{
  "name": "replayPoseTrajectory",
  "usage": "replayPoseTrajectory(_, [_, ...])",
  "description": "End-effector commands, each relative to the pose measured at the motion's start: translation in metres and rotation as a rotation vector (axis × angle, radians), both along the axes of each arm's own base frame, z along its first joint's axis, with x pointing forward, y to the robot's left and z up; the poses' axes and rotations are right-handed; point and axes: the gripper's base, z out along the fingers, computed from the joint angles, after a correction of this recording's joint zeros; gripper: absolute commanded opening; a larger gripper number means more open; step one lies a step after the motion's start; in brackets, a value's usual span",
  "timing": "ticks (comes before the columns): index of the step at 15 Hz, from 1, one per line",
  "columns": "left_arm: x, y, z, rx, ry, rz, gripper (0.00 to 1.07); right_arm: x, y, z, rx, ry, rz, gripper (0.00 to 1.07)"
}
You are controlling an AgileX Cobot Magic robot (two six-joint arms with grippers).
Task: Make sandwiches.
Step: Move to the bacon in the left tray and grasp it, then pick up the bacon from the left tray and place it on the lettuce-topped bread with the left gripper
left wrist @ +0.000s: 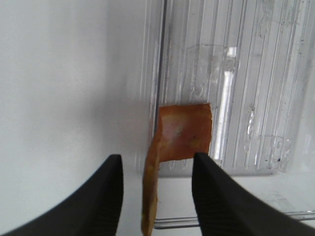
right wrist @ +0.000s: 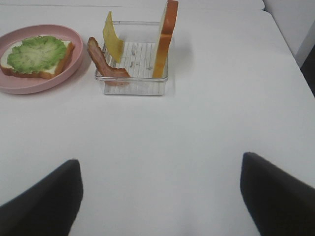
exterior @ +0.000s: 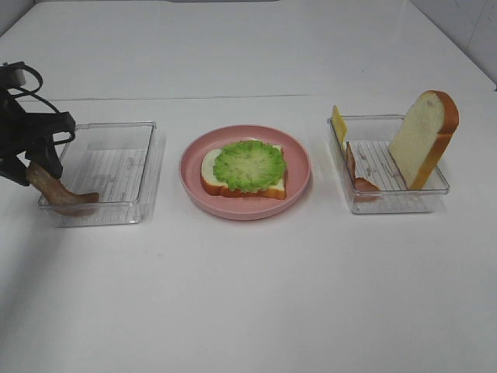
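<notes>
On the pink plate (exterior: 301,167) lies a white bread slice (exterior: 208,177) topped with a ruffled green lettuce leaf (exterior: 248,165). My left gripper (exterior: 39,159) is open at the left edge of the left clear tray (exterior: 149,167). Its fingers stand on either side of a brown-red bacon strip (exterior: 66,196), whose near end leans up over the tray wall (left wrist: 184,130). My right gripper (right wrist: 158,160) is wide open and empty over bare table, out of the high view. The right tray (exterior: 388,203) holds an upright bread slice (exterior: 423,136), a yellow cheese slice (exterior: 338,122) and another bacon strip (exterior: 361,177).
The right wrist view shows the plate (right wrist: 29,84) with the lettuce (right wrist: 37,53), and the right tray (right wrist: 133,86) with bread (right wrist: 167,39), cheese (right wrist: 113,37) and bacon (right wrist: 103,61). The white table runs wide in front of the trays.
</notes>
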Motion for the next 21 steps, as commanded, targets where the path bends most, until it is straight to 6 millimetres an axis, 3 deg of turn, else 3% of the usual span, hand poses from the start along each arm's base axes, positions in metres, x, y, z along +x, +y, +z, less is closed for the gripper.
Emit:
replayPoseTrajectory(1, [0.001, -0.002, 0.001, -0.022, -0.013, 0.014, 0.33, -0.001, 0.000, 0.001, -0.007, -0.024, -0.002, 0.83])
replayPoseTrajectory(8, [0.002, -0.003, 0.001, -0.029, -0.014, 0.018, 0.00, -0.001, 0.000, 0.001, -0.007, -0.024, -0.002, 0.83])
replayPoseTrajectory(14, [0.001, -0.005, 0.013, -0.058, -0.048, 0.016, 0.00, -0.001, 0.000, 0.001, -0.007, -0.024, -0.002, 0.83])
replayPoseTrajectory(18, [0.008, -0.014, 0.044, -0.160, -0.159, 0.011, 0.00, -0.001, 0.000, 0.001, -0.007, -0.024, -0.002, 0.83])
replayPoseTrajectory(21, [0.018, -0.036, 0.063, -0.310, -0.252, -0.020, 0.00, -0.001, 0.000, 0.001, -0.008, -0.023, -0.002, 0.83])
